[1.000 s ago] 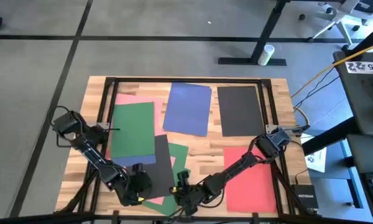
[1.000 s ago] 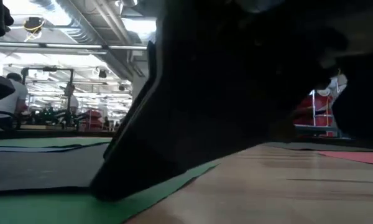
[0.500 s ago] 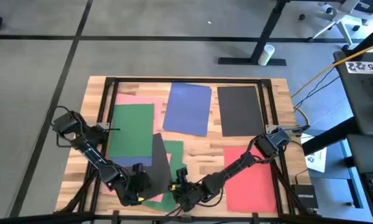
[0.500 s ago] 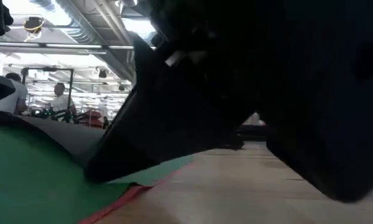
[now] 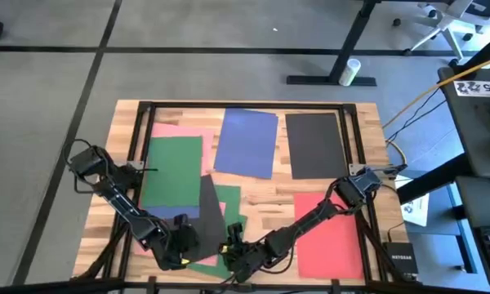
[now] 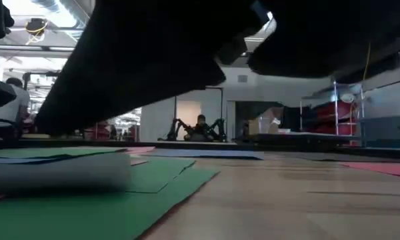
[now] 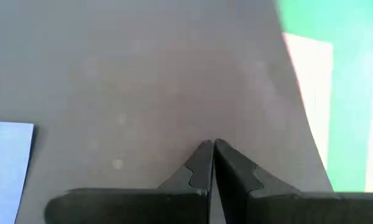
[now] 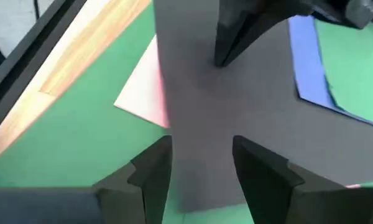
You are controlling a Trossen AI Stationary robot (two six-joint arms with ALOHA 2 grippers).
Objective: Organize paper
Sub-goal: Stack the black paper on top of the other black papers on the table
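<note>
Down at the near edge of the wooden table (image 5: 261, 196), both arms are crowded over one black sheet (image 5: 210, 214), so I'll place everything off that sheet. The left gripper (image 5: 184, 242) sits on its near left corner with the fingers (image 7: 202, 167) pinched together, tips pressed against the black surface; from the wrist view I honestly can't tell if the paper is caught between them or they're just resting on it. The right gripper (image 5: 233, 251) is right beside the sheet's near right edge, jaws spread apart, and the black paper (image 8: 236, 112) runs through the gap between its fingers (image 8: 150, 171) without either one clearly touching it. The sheet looks narrow from above, like it's tipped or curled up on one side. Under and just right of it lies a green sheet (image 5: 227, 198), with a bit of blue (image 5: 178, 212) poking out on its left and a sliver of pink (image 8: 146, 93) underneath. Up and left of it there's a darker green sheet (image 5: 174, 167) lying on a pink one (image 5: 167, 129). Farther back sit a blue sheet (image 5: 246, 142) and another black sheet (image 5: 314, 144), side by side but apart. A red sheet (image 5: 331, 233) lies well off to the right, partly under the right arm.
</note>
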